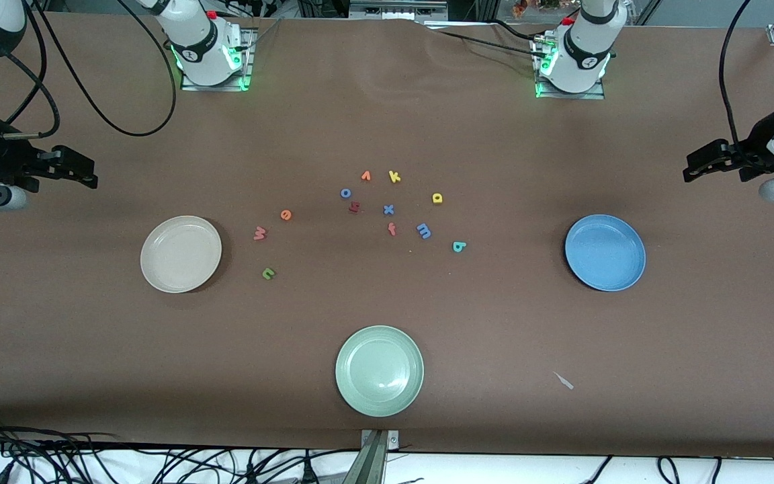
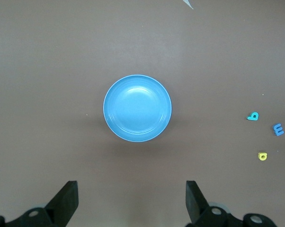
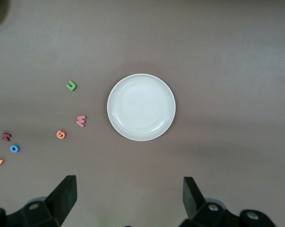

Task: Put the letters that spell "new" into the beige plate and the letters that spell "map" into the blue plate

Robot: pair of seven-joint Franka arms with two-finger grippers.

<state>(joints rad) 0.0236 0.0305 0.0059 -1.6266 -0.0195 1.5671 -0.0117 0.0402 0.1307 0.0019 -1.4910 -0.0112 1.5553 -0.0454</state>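
Note:
The beige plate point(image 1: 181, 253) lies bare toward the right arm's end. Beside it are the green n point(image 1: 268, 273), the pinkish w point(image 1: 260, 233) and the orange e point(image 1: 285, 215). The blue plate point(image 1: 605, 252) lies bare toward the left arm's end. The blue m point(image 1: 424, 230), the yellow letter with a hole point(image 1: 437, 197) and the teal stemmed letter point(image 1: 459, 247) lie in the middle cluster. My right gripper point(image 3: 129, 194) hangs open and holds nothing, high over bare table beside the beige plate point(image 3: 141, 107). My left gripper point(image 2: 132, 198) hangs open with nothing in it beside the blue plate point(image 2: 137, 108).
A pale green plate point(image 1: 379, 370) sits nearest the front camera. Other letters lie in the cluster: orange v point(image 1: 365, 176), yellow k point(image 1: 394, 177), blue o point(image 1: 345, 193), dark red h point(image 1: 355, 208), blue x point(image 1: 388, 210), reddish f point(image 1: 392, 229). A white scrap point(image 1: 564, 380) lies on the cloth.

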